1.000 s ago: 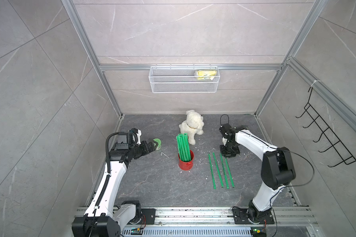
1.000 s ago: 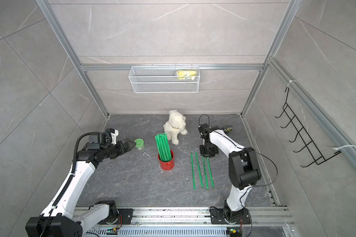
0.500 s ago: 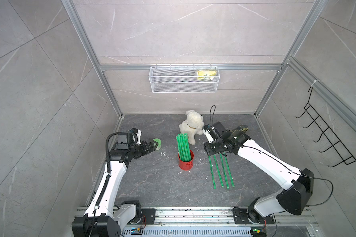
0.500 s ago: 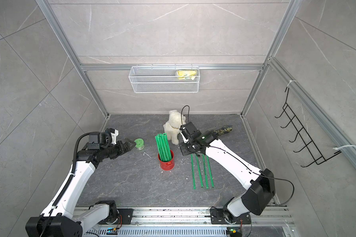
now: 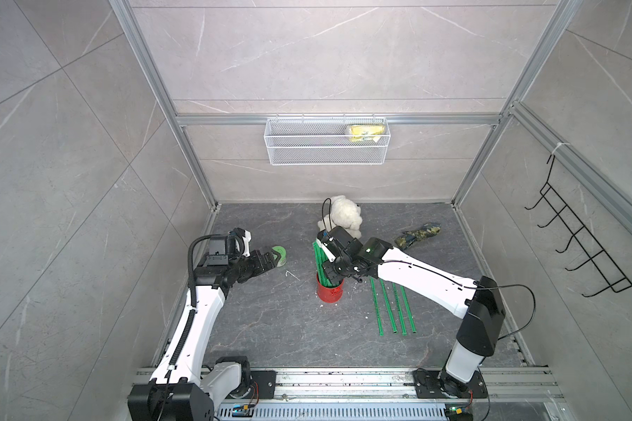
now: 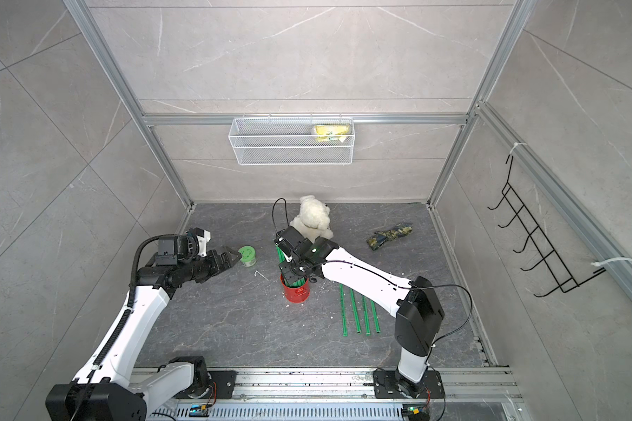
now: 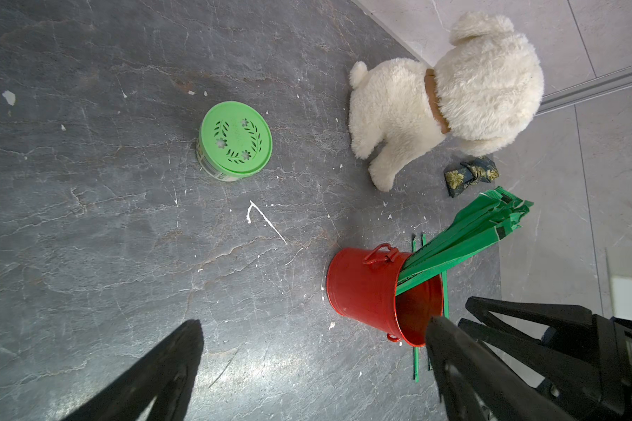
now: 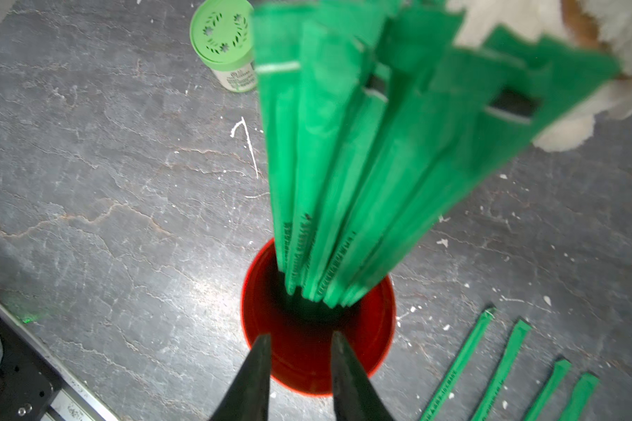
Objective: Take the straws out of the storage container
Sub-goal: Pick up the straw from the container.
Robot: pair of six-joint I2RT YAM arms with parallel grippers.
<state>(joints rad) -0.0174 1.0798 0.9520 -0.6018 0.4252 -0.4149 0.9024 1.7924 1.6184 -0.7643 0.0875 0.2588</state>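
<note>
The right gripper (image 8: 300,335) is hanging over the mouth of the can (image 8: 382,328). Its fingers are standing partly apart and pinching nothing. They are sitting just beside the straws (image 8: 343,164), and I cannot tell whether they are touching them. The straws are leaning as a bundle in the can, which is standing upright mid-floor. Four loose straws (image 5: 388,306) are lying side by side on the floor (image 5: 270,328), just right of the can. Left of the can, the left gripper (image 7: 314,322) is hovering with its fingers spread wide, holding nothing, near a jar (image 5: 280,252). A plush dog (image 5: 345,215) is sitting on the far side of the can, near it.
</note>
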